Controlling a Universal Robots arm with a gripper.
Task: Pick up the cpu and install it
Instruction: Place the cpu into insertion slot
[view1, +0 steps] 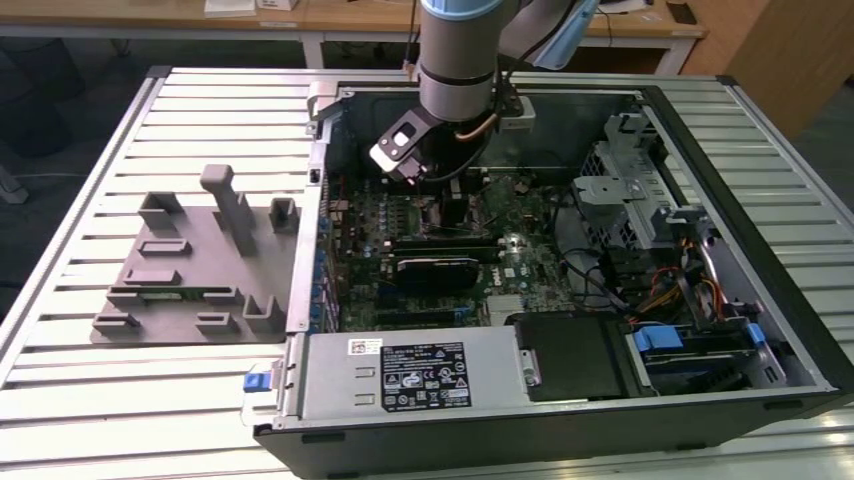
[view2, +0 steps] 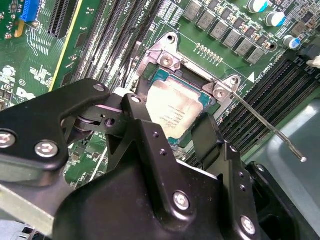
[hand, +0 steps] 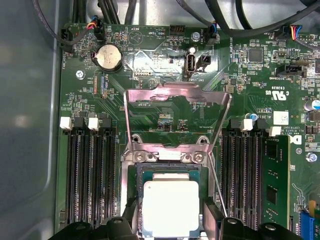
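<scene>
The cpu (hand: 171, 207), a flat square chip with a silvery top plate, lies level with the open socket on the green motherboard (hand: 165, 122). My gripper (hand: 171, 222) reaches down over it, one black finger just clear of each of two opposite edges of the chip. In the second wrist view the cpu (view2: 175, 112) sits between the fingers (view2: 207, 132) inside the metal socket frame. I cannot tell whether it is fully seated. In the exterior view the gripper (view1: 447, 190) hangs inside the open computer case (view1: 747, 130), over the far part of the board.
The socket's load plate (hand: 175, 107) is flipped open, and its thin lever (view2: 265, 125) sticks out beside the socket. Memory slots (hand: 90, 175) flank the socket on both sides. A grey holder tray (view1: 187, 260) lies on the slatted table at the exterior view's left. The power supply (view1: 407, 370) fills the near side.
</scene>
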